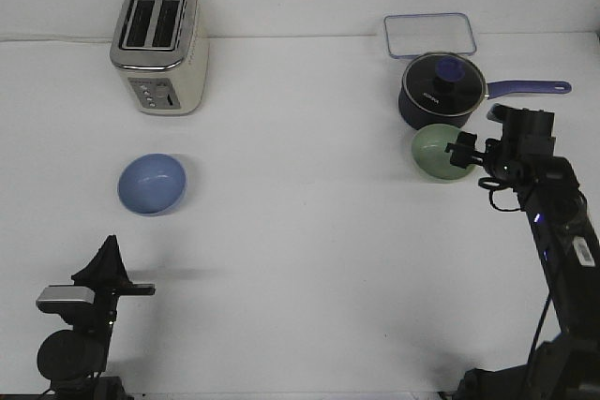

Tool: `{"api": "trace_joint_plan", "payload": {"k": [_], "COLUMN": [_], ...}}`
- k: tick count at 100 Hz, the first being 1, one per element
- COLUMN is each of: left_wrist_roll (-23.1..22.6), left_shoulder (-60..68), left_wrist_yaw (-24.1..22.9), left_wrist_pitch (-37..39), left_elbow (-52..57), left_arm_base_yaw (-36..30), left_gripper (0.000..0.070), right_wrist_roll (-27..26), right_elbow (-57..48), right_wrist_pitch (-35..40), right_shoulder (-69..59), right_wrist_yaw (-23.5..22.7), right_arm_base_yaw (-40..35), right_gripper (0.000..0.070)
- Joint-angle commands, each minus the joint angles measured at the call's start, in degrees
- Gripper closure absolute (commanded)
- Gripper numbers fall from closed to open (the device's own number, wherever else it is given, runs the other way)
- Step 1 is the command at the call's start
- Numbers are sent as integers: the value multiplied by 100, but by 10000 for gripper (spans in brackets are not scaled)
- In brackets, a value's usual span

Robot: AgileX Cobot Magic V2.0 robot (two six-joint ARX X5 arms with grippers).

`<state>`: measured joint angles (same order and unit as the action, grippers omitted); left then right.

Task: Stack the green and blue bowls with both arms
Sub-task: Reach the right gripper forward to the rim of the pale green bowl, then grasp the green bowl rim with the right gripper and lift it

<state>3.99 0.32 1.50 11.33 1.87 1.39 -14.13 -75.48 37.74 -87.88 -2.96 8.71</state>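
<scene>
Right pincer was at the green bowl, by its 3 o'clock rim, grip unclear; left pincer, state indiscernible, hung at 6 o'clock of the blue bowl.

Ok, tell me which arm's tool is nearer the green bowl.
Right. The right tool is at the green bowl, by its right rim. The left tool is far across the table, near the front edge, closer to the blue bowl.

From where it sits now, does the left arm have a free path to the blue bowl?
Probably yes. The left gripper sits low near the front edge, and only bare table lies between it and the blue bowl. The toaster stands behind the bowl, out of the way.
</scene>
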Motion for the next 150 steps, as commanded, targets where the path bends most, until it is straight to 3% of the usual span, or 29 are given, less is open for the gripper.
{"api": "trace_joint_plan", "payload": {"k": [1,44,61,76,104,123,150], "left_wrist_roll": [11,11,11,11,13,11,13], "left_shoulder": [-4,-4,-4,-4,-4,-4,-4], "left_wrist_yaw": [0,0,0,0,0,0,0], "left_wrist_pitch": [72,72,74,72,70,72,72], "left_elbow": [-103,-101,-103,-103,-101,-103,-101], "left_arm_base_yaw": [4,4,4,4,4,4,4], "left_gripper": [685,685,685,685,685,685,685], "right_wrist_roll": [94,354,363,372,369,295,262], "right_elbow": [-243,-525,-525,-525,-562,-562,-549], "right_wrist_pitch": [0,-446,-446,-424,-293,-17,431], "right_shoulder": [-409,-1764,-1902,-1912,-1580,-772,514], "right_wrist_yaw": [-63,-472,-466,-400,-669,-1276,-1700], "right_arm_base_yaw": [87,317,317,326,380,339,-334], "right_gripper": [208,228,518,700,700,700,700]}}
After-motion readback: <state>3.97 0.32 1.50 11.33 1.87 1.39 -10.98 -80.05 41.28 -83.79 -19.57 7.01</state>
